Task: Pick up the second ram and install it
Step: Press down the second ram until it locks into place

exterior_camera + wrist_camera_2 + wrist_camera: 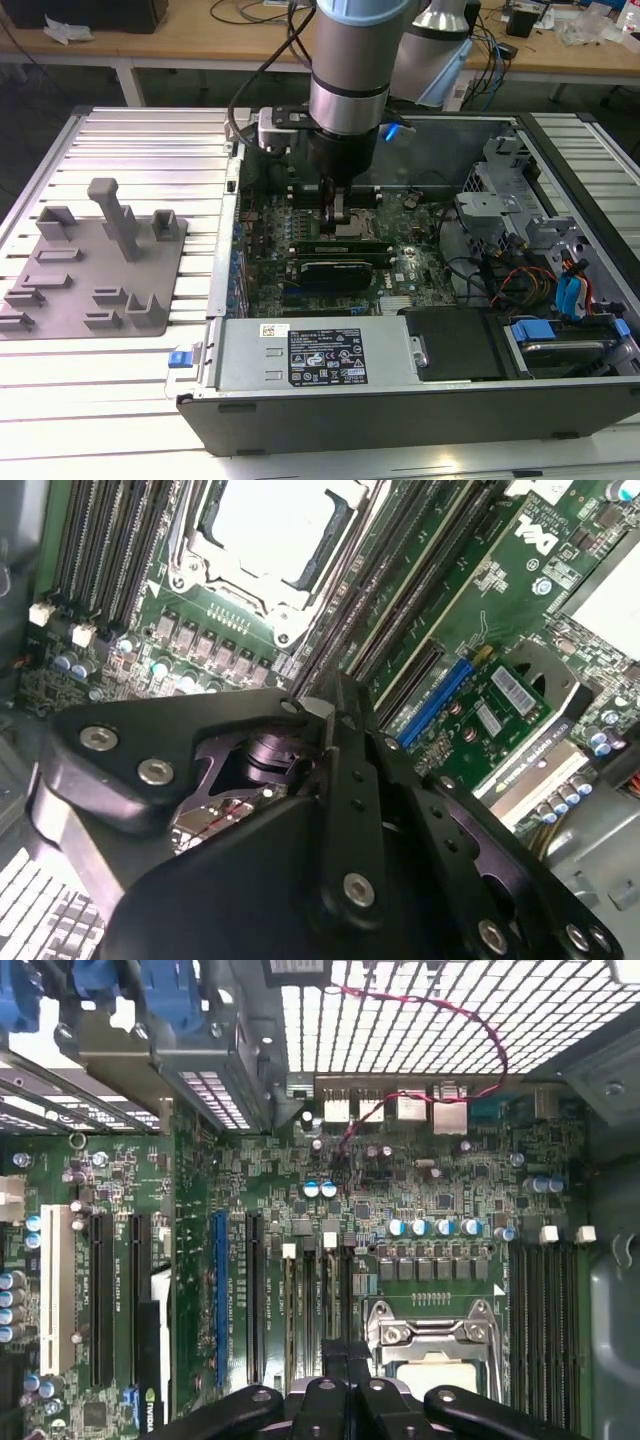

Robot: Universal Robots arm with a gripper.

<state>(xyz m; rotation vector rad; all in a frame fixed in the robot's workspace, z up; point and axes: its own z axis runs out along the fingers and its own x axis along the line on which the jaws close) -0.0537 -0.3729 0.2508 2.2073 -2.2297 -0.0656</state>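
Observation:
My gripper (pixel 335 225) is low inside the open computer case, over the memory slots beside the processor socket (pixel 432 1345). Both wrist views show its fingers (pixel 335 1375) pressed together with no visible gap. The second ram (pixel 340 244), a thin green stick, stands on edge in a slot directly under the fingertips. I cannot tell whether the tips pinch its top edge or only rest on it. In the second wrist view my gripper (pixel 332 702) points at the long dark slots (pixel 400 590) running away from it.
A wide black card (pixel 335 272) sits in the motherboard just in front of the memory slots. On the exterior view's left, a grey fixture plate (pixel 95 270) lies on the slatted table. The power supply (pixel 310 350), drive bays (pixel 560 300) and cables crowd the case.

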